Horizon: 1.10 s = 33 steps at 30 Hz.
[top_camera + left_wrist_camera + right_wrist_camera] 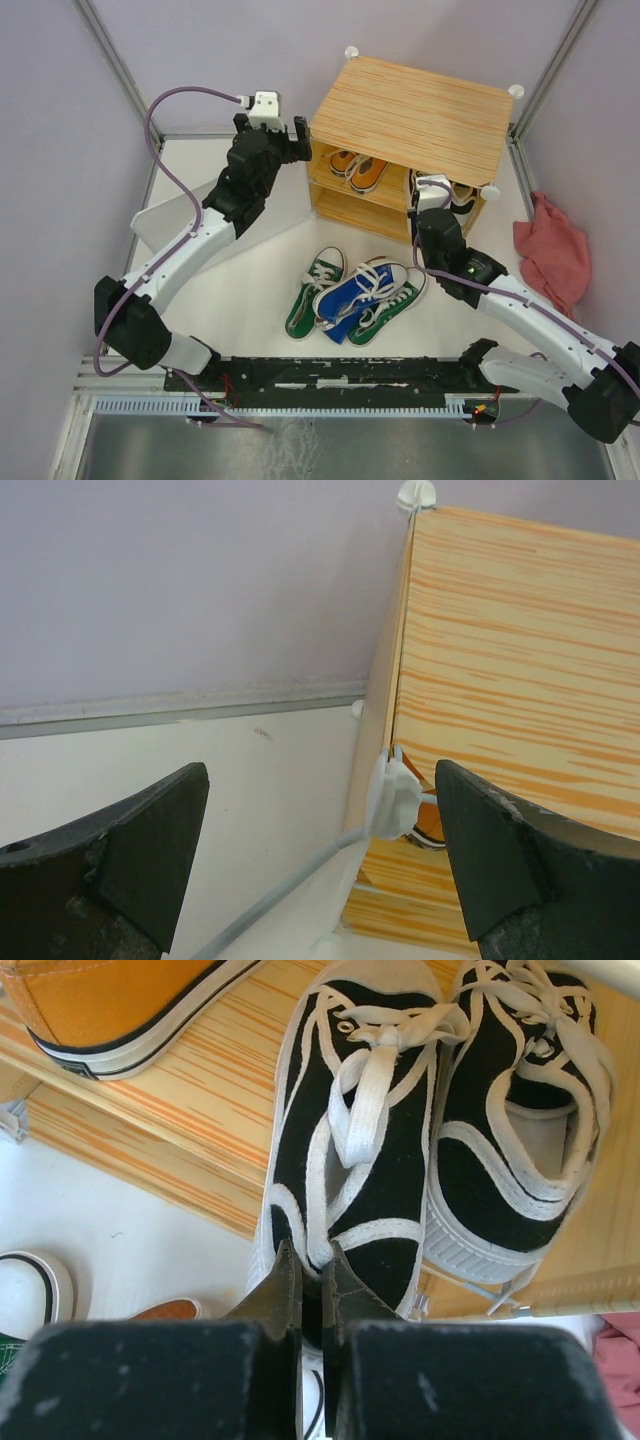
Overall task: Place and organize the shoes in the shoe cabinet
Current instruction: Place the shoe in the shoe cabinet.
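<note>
The shoe cabinet (410, 115) stands at the back with an orange pair (358, 170) on its shelf and a black pair (440, 190) at the right end. My right gripper (312, 1260) is shut, its tips pinching the heel edge of the left black shoe (360, 1110), which lies on the striped shelf (190, 1110) beside the other black shoe (510, 1140). My left gripper (320, 850) hangs open at the cabinet's left front corner, around a white knob (393, 795) without touching it. On the floor lie two blue shoes (360, 290) and two green shoes (315, 290).
A red cloth (550, 250) lies at the right wall. A pale panel (165, 215) lies flat under the left arm. A grey rod (270, 895) runs down from the corner knob. The arm bases' rail (330, 375) runs along the near edge.
</note>
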### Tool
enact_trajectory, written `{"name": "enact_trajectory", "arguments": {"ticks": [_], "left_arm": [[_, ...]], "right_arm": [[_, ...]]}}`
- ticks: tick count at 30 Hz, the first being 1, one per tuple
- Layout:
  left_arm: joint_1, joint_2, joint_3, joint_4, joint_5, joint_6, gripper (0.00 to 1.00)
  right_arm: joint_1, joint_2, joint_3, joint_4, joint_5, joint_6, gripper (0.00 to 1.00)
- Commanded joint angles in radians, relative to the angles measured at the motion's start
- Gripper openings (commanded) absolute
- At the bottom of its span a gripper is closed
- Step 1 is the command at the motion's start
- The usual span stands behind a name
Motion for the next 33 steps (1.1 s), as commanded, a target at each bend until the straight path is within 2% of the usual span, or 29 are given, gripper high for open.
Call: {"name": "enact_trajectory", "arguments": {"ticks": [1,10,16,24,27,33], "left_arm": [[0.005,-0.019,-0.035,0.041,0.003,0.034,1.0],[0.007,-0.063,-0.089,0.039,-0.003,0.028,1.0],[0.009,-0.072,-0.104,0.034,-0.005,0.03,1.0],[0.009,-0.08,-0.126,0.032,0.004,0.013,1.0],[0.009,-0.089,-0.13,0.027,0.005,0.012,1.0],[0.009,-0.104,-0.143,0.022,0.004,0.012,1.0]], "right_arm": [[-0.006,-0.038,-0.006,0.14,0.093,0.007,0.02],[-0.006,0.011,0.009,0.312,0.157,0.032,0.02],[-0.007,0.079,-0.039,0.526,0.227,-0.012,0.02],[-0.009,0.159,-0.031,0.629,0.255,-0.003,0.02],[-0.011,0.199,-0.039,0.72,0.282,-0.058,0.02],[-0.021,0.259,-0.029,0.797,0.256,-0.13,0.02]]}}
